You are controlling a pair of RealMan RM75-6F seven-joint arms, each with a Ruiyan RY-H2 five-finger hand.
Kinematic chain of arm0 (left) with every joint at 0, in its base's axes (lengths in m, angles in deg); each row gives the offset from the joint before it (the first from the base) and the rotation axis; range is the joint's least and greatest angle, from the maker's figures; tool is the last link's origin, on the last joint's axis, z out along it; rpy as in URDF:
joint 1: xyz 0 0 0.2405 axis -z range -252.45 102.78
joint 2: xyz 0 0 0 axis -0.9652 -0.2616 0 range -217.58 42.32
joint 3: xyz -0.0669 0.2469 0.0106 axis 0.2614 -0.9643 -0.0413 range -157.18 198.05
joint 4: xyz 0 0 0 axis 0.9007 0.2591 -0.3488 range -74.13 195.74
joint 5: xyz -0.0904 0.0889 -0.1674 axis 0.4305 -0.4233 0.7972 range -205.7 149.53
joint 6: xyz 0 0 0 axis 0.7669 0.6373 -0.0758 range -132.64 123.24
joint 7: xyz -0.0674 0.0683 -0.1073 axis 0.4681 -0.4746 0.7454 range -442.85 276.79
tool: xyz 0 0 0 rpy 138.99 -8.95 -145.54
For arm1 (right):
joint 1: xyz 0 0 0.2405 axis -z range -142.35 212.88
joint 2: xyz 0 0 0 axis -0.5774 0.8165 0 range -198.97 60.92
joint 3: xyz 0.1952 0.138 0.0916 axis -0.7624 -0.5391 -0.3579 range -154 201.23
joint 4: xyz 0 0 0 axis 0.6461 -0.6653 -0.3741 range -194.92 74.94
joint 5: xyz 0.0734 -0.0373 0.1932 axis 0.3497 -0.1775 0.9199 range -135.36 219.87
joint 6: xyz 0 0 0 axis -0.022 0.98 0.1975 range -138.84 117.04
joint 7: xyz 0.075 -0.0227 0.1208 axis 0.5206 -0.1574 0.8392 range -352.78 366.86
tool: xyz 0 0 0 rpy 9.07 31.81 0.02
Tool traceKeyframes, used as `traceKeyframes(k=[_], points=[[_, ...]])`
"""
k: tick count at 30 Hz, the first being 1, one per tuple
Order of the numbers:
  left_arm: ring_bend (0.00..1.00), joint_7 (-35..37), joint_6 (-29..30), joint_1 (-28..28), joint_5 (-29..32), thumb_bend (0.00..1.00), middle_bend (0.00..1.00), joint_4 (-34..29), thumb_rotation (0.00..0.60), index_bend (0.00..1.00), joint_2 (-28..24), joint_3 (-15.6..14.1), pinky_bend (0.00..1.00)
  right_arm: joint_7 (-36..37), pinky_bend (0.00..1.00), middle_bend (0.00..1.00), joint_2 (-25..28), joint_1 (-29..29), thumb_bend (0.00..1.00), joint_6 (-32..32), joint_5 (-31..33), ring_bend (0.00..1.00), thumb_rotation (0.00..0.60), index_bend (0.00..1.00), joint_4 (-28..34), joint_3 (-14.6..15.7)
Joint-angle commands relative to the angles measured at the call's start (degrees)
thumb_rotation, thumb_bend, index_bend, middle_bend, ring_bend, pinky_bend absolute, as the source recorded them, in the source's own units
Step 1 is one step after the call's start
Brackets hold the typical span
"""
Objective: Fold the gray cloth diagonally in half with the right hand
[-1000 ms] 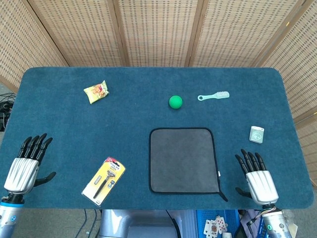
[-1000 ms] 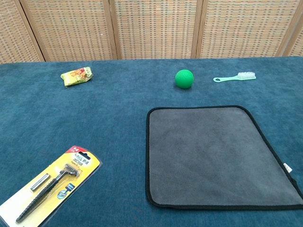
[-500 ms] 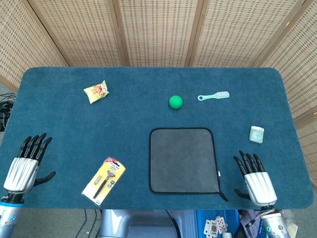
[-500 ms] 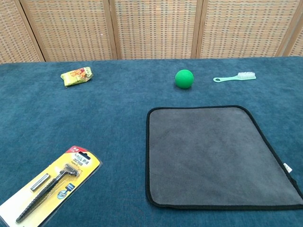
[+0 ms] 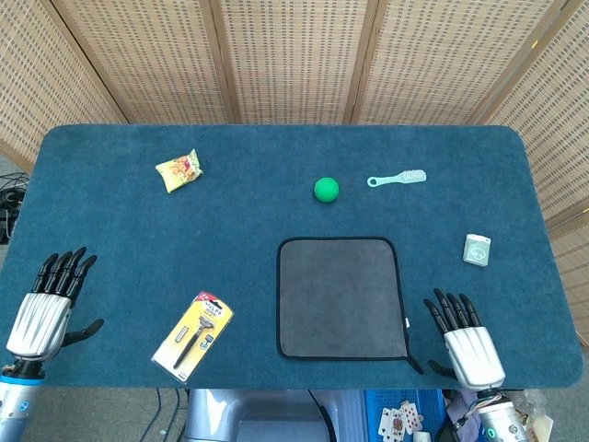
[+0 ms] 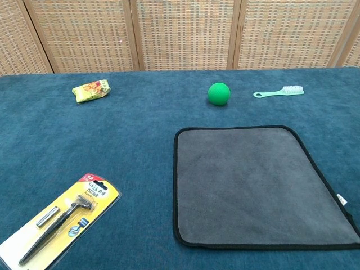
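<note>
Right hand (image 5: 467, 343) open-fingered beside gray cloth (image 5: 341, 297) — cloth flat; unfolded.

A desk (image 5: 110, 221) covered in dark teal fabric stands before woven cane screen panels (image 5: 294, 55) in wooden frames. Below its near edge lies clutter, possibly playing cards (image 5: 398, 424).

The cloth (image 5: 340, 297) lies flat on the table (image 5: 276, 157), near its front edge and right of centre; the ball (image 5: 326, 189) sits at its 12 o'clock, apart from it; the brush (image 5: 398, 178) lies at the ball's 3 o'clock; the snack packet (image 5: 179, 170) lies well off at the ball's 9 o'clock; the razor pack (image 5: 193, 334) rests at the cloth's 8 o'clock; the small box (image 5: 476, 250) sits at the cloth's 2 o'clock; the right hand (image 5: 463, 343) lies at the cloth's 4 o'clock, just beside its corner; the left hand (image 5: 51, 304) lies at the razor pack's 9 o'clock.
</note>
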Motion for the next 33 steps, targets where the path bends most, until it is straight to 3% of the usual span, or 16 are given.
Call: traceKeyframes(k=[1,9,19,33], points=[[0.0,-0.1,-0.1,0.0,-0.1,0.16,0.0,0.0,0.6,0.0,0.0,0.0,0.0,-0.7,0.0,0.0,-1.2,0.0,0.11,-0.7,-0.3,0.0,0.6,0.07,-0.2,0.6],[0.0,-0.1,0.0,0.0,-0.2,0.16,0.0,-0.1,0.6,0.0,0.1,-0.1,0.0,-2.6,0.0,0.0,-6.5,-0.4,0.11,-4.6,1.0,0.0,0.6,0.07,-3.9,1.5],[0.0,-0.7,-0.6,0.3,-0.2,0.16,0.0,0.1,0.6,0.0,0.4,-0.2,0.0,-1.2,0.0,0.0,-11.3,-0.6,0.11,-4.0,2.2,0.0,0.6,0.07,-8.0,-0.5],[0.0,-0.8,-1.0,0.4,0.4,0.16,0.0,0.2,0.6,0.0,0.5,0.1,0.0,0.1,0.0,0.0,-14.1,-1.2,0.11,-5.0,3.6,0.0,0.6,0.07,-11.3,-1.2]])
